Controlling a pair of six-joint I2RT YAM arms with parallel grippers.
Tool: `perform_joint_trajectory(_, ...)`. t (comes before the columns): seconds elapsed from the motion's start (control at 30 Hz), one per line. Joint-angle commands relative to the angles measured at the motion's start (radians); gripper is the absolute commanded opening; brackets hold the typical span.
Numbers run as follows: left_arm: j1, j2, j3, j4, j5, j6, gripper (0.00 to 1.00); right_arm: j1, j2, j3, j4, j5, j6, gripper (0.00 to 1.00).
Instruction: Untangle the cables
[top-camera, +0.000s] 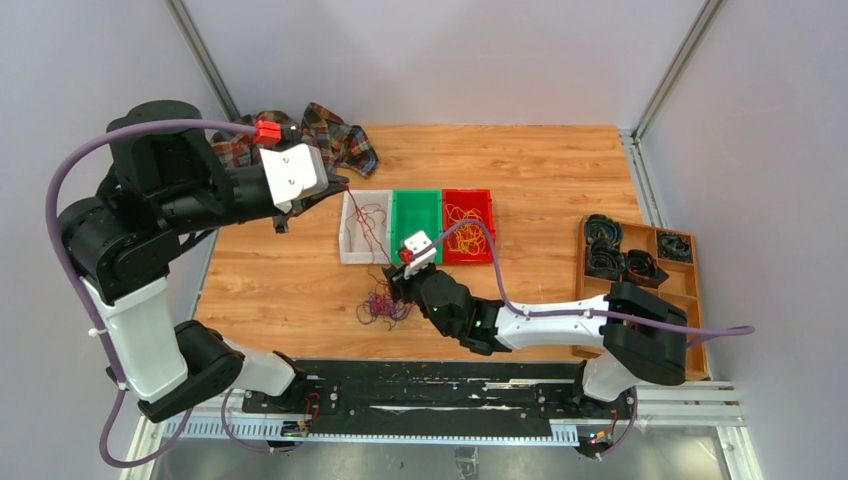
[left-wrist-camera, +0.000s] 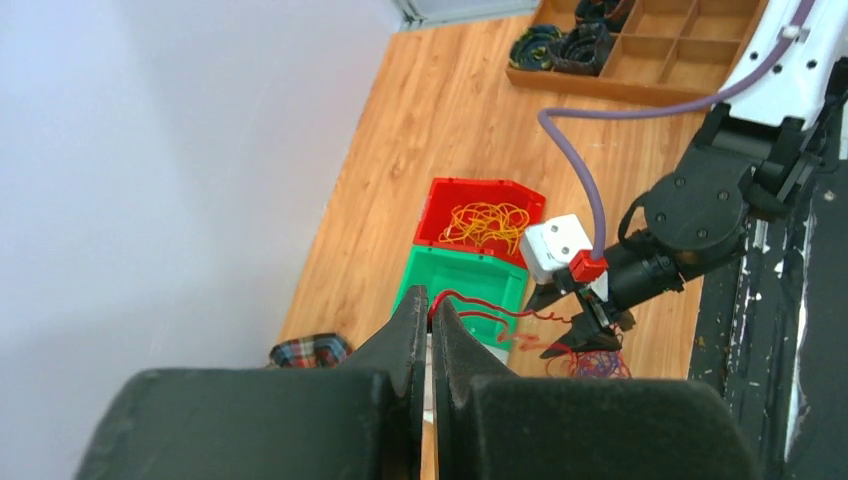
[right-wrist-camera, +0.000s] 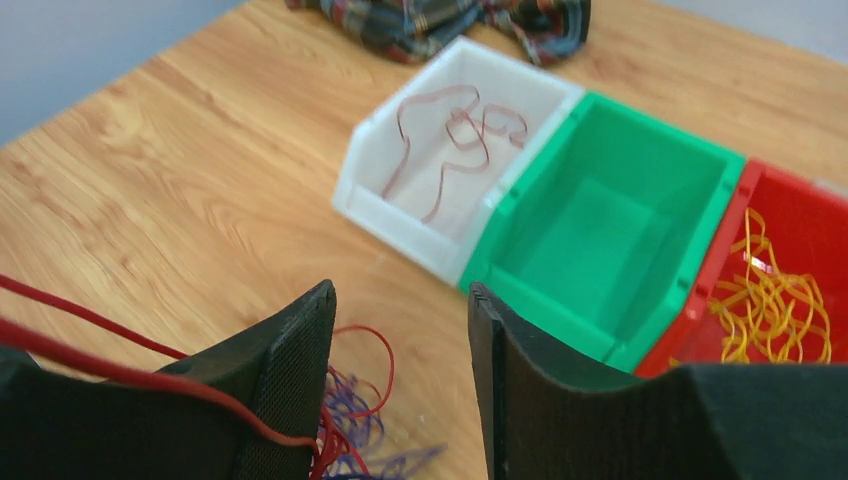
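Note:
A tangle of purple and dark red cables (top-camera: 385, 305) lies on the wooden table in front of three bins. My left gripper (top-camera: 345, 186) is raised above the white bin (top-camera: 347, 250) and shut on a red cable (left-wrist-camera: 480, 300) that runs down to the tangle. My right gripper (top-camera: 392, 290) is open just over the tangle (right-wrist-camera: 350, 425), jaws half apart (right-wrist-camera: 400, 305). The red cable (right-wrist-camera: 120, 370) is draped over its left finger. The white bin holds dark red cables (right-wrist-camera: 450, 140). The red bin (top-camera: 488, 205) holds yellow-orange cables (right-wrist-camera: 770, 300). The green bin (top-camera: 416, 195) is empty.
A plaid cloth (top-camera: 320, 135) lies at the table's back left, behind the bins. A wooden compartment tray (top-camera: 690, 285) with black coiled rings (top-camera: 615, 250) stands at the right edge. The right arm's purple hose (top-camera: 490, 270) arcs over the red bin's front.

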Motion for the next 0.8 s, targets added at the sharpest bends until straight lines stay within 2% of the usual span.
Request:
perform_joint_trajectory(0.0,-0.007,0.009,0.042,0.077,0.007,-0.052,0.0,0.019,0.013,-0.091,0.021,0.051,0.093,0.5)
perform_joint_trajectory(0.2,-0.007,-0.025,0.011,0.317,-0.054,-0.113,0.0,0.019,-0.003,-0.227,0.03,0.102,0.194,0.48)
perform_joint_trajectory(0.53,-0.007,-0.025,-0.016,0.724,-0.279,-0.157,0.0,0.018,-0.062,-0.409,0.091,0.128,0.275,0.51)
perform_joint_trajectory(0.77,-0.007,-0.01,-0.016,0.813,-0.318,-0.165,0.0,0.019,-0.079,-0.44,0.065,0.142,0.309,0.51)
